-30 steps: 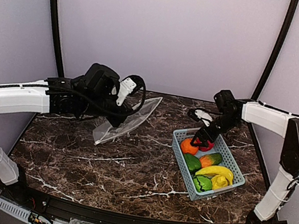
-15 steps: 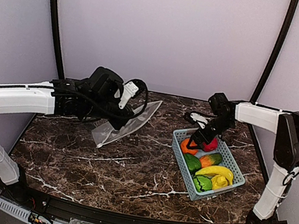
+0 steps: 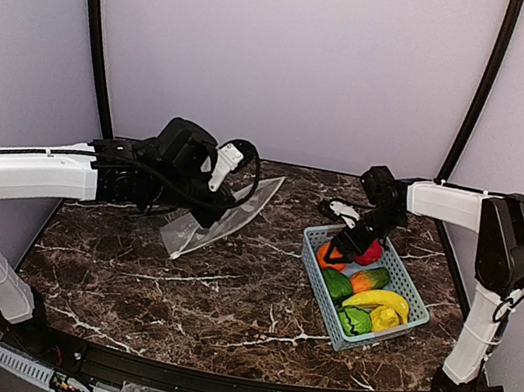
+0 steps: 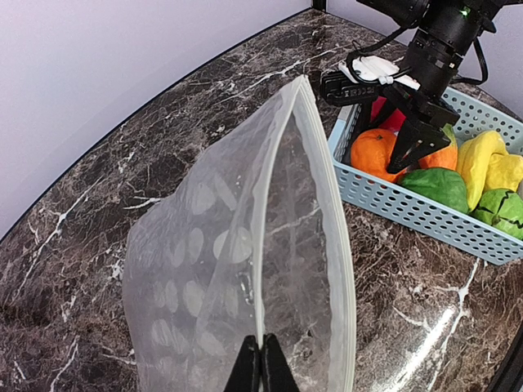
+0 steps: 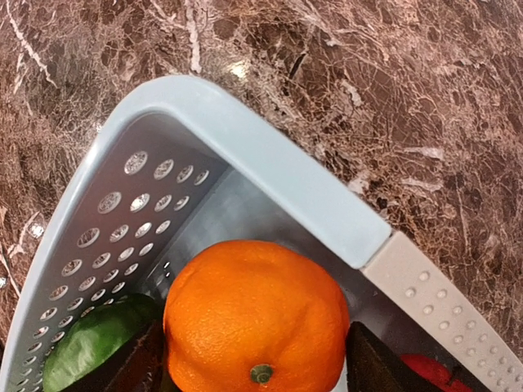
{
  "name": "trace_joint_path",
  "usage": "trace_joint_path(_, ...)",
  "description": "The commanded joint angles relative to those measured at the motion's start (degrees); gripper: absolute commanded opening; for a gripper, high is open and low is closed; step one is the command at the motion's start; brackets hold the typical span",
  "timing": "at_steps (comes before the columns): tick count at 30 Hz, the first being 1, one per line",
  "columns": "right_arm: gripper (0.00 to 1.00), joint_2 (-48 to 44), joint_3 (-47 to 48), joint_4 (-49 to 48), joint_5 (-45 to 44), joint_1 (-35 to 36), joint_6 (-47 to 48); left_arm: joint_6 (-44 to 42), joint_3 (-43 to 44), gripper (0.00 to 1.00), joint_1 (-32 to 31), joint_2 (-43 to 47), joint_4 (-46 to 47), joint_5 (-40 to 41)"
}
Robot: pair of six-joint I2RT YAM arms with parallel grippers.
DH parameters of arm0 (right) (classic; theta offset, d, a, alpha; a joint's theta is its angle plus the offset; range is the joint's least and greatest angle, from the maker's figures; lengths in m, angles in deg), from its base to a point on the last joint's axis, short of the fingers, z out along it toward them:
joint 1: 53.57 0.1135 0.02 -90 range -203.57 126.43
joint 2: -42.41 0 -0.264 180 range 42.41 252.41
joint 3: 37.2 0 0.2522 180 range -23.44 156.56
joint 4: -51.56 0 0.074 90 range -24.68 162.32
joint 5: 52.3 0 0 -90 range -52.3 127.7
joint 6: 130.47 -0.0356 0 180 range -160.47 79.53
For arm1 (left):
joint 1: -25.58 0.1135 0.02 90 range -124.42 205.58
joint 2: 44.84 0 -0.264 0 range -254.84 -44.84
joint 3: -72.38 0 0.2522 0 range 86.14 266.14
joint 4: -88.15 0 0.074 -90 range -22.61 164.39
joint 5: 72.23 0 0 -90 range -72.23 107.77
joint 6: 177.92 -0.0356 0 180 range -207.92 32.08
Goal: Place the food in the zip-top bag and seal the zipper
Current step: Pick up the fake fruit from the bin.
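The zip-top bag [image 4: 204, 269] was held up at a tilt by the left gripper [image 4: 260, 363]. Its jaws were pinched tight on the zipper [image 4: 260, 245], and the bag's mouth was turned toward the basket [image 5: 245, 147]. The right gripper [image 5: 249, 363] was set in a corner of the basket, its jaws spread wide to either side of the orange ball [image 5: 253, 310]. Whether the ball was pressed could not be told. The other food was seen in the basket, well apart from the bag.

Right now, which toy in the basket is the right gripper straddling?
The orange, in the basket's corner: the right gripper sits astride it alone.
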Motion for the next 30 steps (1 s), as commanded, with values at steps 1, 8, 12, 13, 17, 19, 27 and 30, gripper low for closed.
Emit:
trace_joint_path(1, 0.69, 0.6, -1.0, -0.6, -0.3, 0.3, -0.8, 0.5, -0.7, 0.01, -0.1, -0.4, 0.0, -0.4)
trace_joint_path(8, 0.53, -3.5, -3.0, -0.8, -0.9, 0.3, 0.1, 0.8, -0.3, 0.01, -0.1, -1.4, -0.2, -1.0)
trace_joint_path(12, 0.51, -7.4, -3.2, 0.5, -1.8, 0.3, 0.3, 0.7, -0.2, 0.01, 0.0, -2.0, -0.2, -0.9)
trace_joint_path(13, 0.5, -8.5, -3.0, 1.1, -2.1, 0.3, 0.3, 0.8, -0.3, 0.01, -0.1, -2.2, -0.1, -0.9)
trace_joint_path(17, 0.5, -14.0, -2.4, 3.1, -2.9, 0.3, 0.5, 0.7, -0.2, 0.01, -0.1, -3.2, -0.1, -1.0)
trace_joint_path(19, 0.5, -16.7, -2.4, 3.7, -3.0, 0.3, 0.6, 0.8, 0.1, 0.01, -0.1, -3.6, -0.4, -1.5)
trace_joint_path(27, 0.5, -26.1, 3.0, 4.8, 8.7, 0.5, 0.3, 4.3, 2.9, 0.01, 0.0, -4.7, 0.7, -3.0)
trace_joint_path(30, 0.5, -27.5, 7.2, 4.1, 15.0, 1.0, -1.7, 8.4, 6.3, 0.01, -0.1, -5.9, 0.3, -4.2)
